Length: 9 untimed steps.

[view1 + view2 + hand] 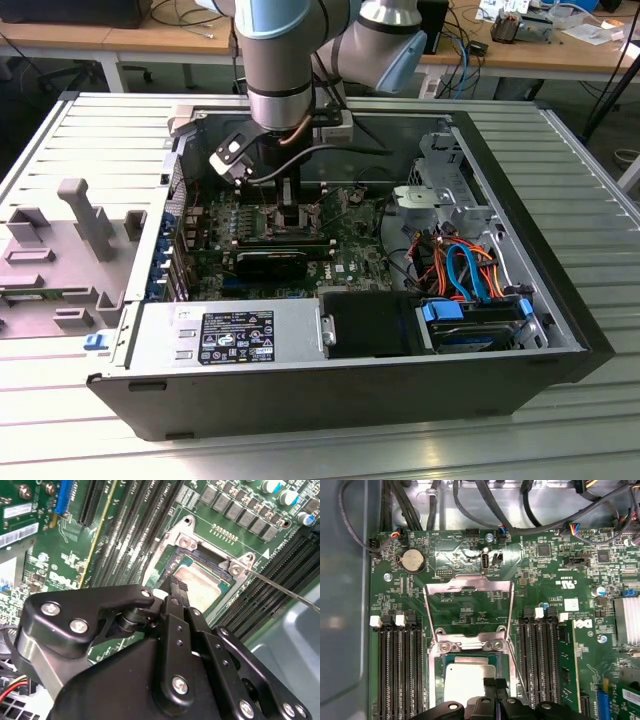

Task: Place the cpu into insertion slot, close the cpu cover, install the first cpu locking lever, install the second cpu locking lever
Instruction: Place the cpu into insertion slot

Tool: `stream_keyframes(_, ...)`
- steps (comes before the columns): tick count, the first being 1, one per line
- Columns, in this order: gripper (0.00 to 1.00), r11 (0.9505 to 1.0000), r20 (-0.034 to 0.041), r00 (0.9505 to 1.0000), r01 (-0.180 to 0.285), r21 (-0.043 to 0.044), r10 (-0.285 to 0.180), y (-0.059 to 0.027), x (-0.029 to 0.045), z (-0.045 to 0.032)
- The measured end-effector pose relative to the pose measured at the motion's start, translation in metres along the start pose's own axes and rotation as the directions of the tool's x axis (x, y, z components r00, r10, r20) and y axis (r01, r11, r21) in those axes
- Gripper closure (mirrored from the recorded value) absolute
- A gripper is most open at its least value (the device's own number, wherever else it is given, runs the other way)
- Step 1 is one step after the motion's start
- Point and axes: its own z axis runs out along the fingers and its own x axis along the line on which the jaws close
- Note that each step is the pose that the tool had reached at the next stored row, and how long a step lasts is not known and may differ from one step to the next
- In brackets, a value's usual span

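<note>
Cpu (469,680) seated in insertion slot (440,676); cpu cover (470,586) hinged open. Gripper (495,684) at cpu's edge, jaws pressed together, holding nothing.

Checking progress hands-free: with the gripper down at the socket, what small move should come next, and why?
Probably lift the gripper clear of the flat square silver-grey cpu: it seems to lie in the silver-rimmed square insertion slot, while the thin silver window-frame cpu cover is open beyond it.

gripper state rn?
Gripper: closed, nothing visible between its tips; tips over the cpu lying in the insertion slot.
</note>
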Motion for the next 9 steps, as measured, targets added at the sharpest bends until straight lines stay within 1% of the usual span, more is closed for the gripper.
stream_keyframes(3,0.89,1.0000,-0.0006,1.0000,0.000,0.0004,0.000,-0.0004,0.0067,0.0028)
stream_keyframes(8,0.89,1.0000,-0.0016,1.0000,0.000,0.0005,0.000,-0.0004,0.0074,0.0030)
stream_keyframes(9,0.76,1.0000,-0.0018,1.0000,0.000,0.0005,0.000,-0.0004,0.0074,0.0030)
